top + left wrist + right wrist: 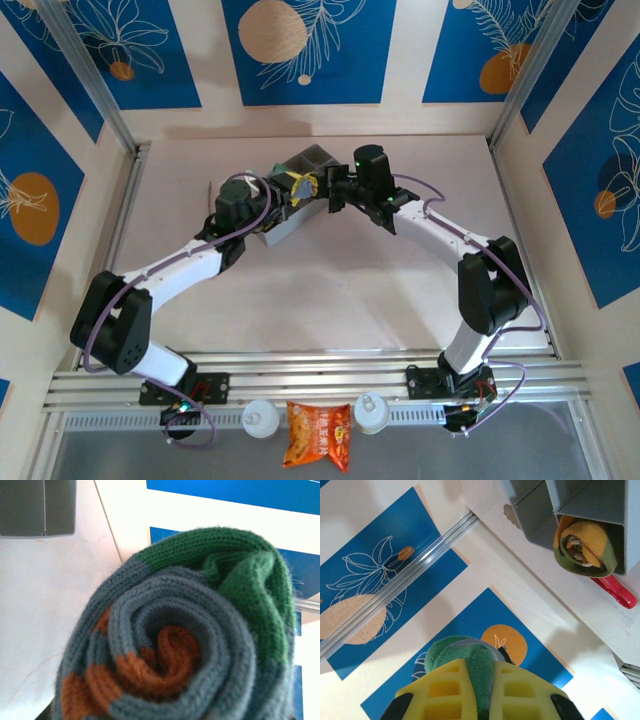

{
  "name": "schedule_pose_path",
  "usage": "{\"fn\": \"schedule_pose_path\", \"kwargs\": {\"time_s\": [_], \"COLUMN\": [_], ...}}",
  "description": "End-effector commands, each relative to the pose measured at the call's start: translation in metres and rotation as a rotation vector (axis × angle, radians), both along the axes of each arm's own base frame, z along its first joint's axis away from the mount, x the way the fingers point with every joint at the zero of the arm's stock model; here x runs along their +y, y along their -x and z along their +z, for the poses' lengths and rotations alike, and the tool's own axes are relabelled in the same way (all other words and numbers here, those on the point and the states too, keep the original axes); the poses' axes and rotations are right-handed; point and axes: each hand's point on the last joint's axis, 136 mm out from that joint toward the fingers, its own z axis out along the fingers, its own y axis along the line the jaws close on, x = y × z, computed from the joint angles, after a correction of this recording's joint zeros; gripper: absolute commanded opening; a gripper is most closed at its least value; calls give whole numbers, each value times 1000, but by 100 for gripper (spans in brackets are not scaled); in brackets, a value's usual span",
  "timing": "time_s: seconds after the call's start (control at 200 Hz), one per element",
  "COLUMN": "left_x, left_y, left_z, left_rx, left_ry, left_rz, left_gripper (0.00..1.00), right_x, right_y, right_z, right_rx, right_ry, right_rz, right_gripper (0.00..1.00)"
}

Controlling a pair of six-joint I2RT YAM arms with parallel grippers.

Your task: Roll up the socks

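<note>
Grey-blue sock (190, 640) sits right against my left wrist camera, wound into a tight roll. I am looking at its end: an orange toe coiled at the heart, grey-blue turns around it, and the green cuff wrapped over the outside at the upper right. With the spiral facing me, I judge the roll's long axis to run away from my left wrist, roughly along my line of reach. My left gripper (288, 190) is clamping the roll.

My right gripper (480, 670) comes in from the other side. Its yellow fingers (445, 692) are pressed together on a fold of that green cuff, which bulges out just past the tips. So the sock hangs between my two hands, held up off the table at the far middle, close to the grey tray (590, 500).

Everything now turns on that loose outer cuff end being in my right fingers while the body of the roll lies towards my left. My right hand is the one placed to draw the cuff.

An olive sock (585, 545) is already rolled and tucked into a tray compartment, its spiral end facing out, beside a red clamp (615, 590).
</note>
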Motion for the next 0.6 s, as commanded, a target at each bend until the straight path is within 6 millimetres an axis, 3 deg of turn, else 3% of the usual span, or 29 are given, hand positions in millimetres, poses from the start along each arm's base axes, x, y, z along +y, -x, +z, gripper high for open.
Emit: {"fn": "schedule_pose_path", "kwargs": {"time_s": [0.0,0.09,0.175,0.295,0.335,0.47,0.595], "left_x": [-15,-12,-11,-9,-9,-12,-5], "left_y": [10,10,9,9,9,10,16], "left_z": [-8,-13,-15,-16,-16,-22,-36], "left_rx": [12,28,37,40,43,79,198], "left_ry": [23,21,23,10,3,-37,-194], "left_rz": [-58,-45,-34,-29,-28,-61,-122], "left_gripper": [12,13,0,0,0,0,0], "right_x": [-3,-5,1,11,11,1,-25], "right_y": [13,16,18,21,25,33,42], "right_z": [28,27,25,28,29,35,29], "right_rx": [-69,-83,-92,-125,-134,-180,-222], "right_ry": [54,105,102,77,92,148,271], "right_rz": [27,44,65,101,115,132,153], "right_gripper": [0,0,0,37,44,52,52]}}
